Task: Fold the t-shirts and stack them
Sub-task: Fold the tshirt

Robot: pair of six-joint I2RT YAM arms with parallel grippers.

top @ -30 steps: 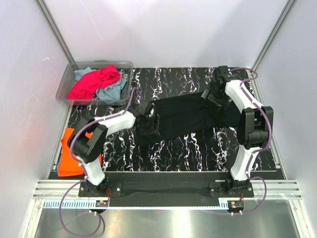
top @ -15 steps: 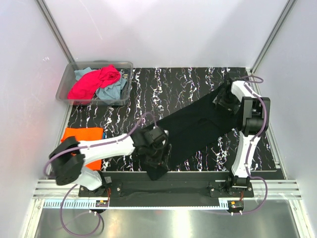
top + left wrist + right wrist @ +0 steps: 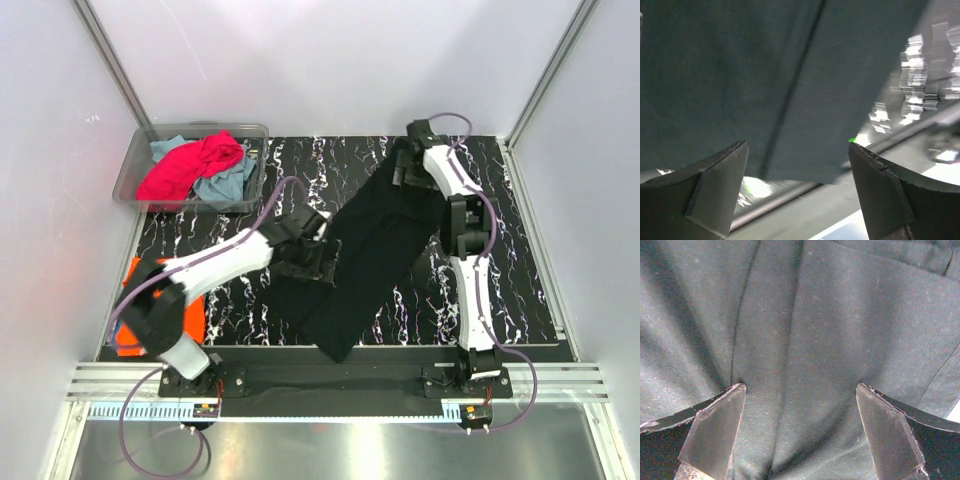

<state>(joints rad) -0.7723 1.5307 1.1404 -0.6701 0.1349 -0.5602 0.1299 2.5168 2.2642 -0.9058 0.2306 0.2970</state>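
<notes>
Black shirt spread out, most of the folding still ahead.
The black t-shirt (image 3: 365, 250) lies in a long diagonal strip on the desk (image 3: 240, 300). The left jaws and right jaws gape wide over it, gripping nothing. The orange shirt (image 3: 195, 318) looks done, while the pink shirt (image 3: 190, 165) and teal shirt (image 3: 232, 182) wait in the bin (image 3: 128, 180).

Four t-shirts (image 3: 370, 240), one bin (image 3: 130, 172), two arms (image 3: 215, 258)

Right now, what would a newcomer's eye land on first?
A long black t-shirt slants across the marbled black table, from far right to the near edge. At the far left, a clear bin holds a bright pink shirt, and an orange shirt lies at the left edge.
</notes>
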